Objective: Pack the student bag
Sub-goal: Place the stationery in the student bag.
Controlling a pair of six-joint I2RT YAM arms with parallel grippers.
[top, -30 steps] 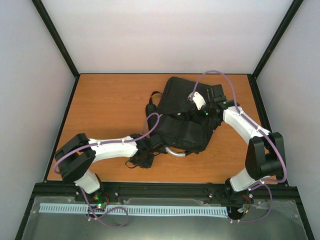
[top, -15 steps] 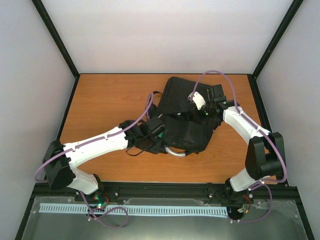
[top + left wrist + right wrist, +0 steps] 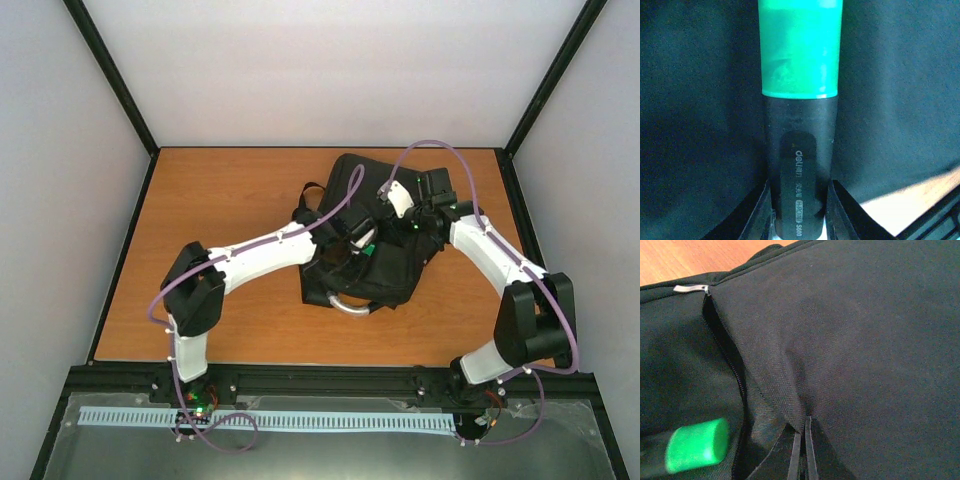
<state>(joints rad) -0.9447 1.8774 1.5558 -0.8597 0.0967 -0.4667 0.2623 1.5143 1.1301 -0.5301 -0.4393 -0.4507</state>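
Observation:
The student bag (image 3: 375, 215) is a large black backpack lying on the orange table, right of the middle. My left gripper (image 3: 362, 242) is over the bag and shut on a highlighter (image 3: 800, 150) with a black body and a green cap. The green cap (image 3: 697, 445) points at the open zip slit (image 3: 725, 355) of the bag. My right gripper (image 3: 802, 452) is shut on a fold of the bag's fabric (image 3: 790, 390) beside the slit and holds it lifted. It stands at the bag's right side (image 3: 412, 222).
A grey loop handle (image 3: 352, 305) sticks out at the bag's near edge. A metal zip pull (image 3: 690, 288) lies at the far end of the slit. Black straps (image 3: 305, 205) trail off the bag's left side. Black frame rails border the table.
My left arm has swung from the table left of the bag up and right over the bag, carrying the highlighter. The right arm has held still on the fabric.

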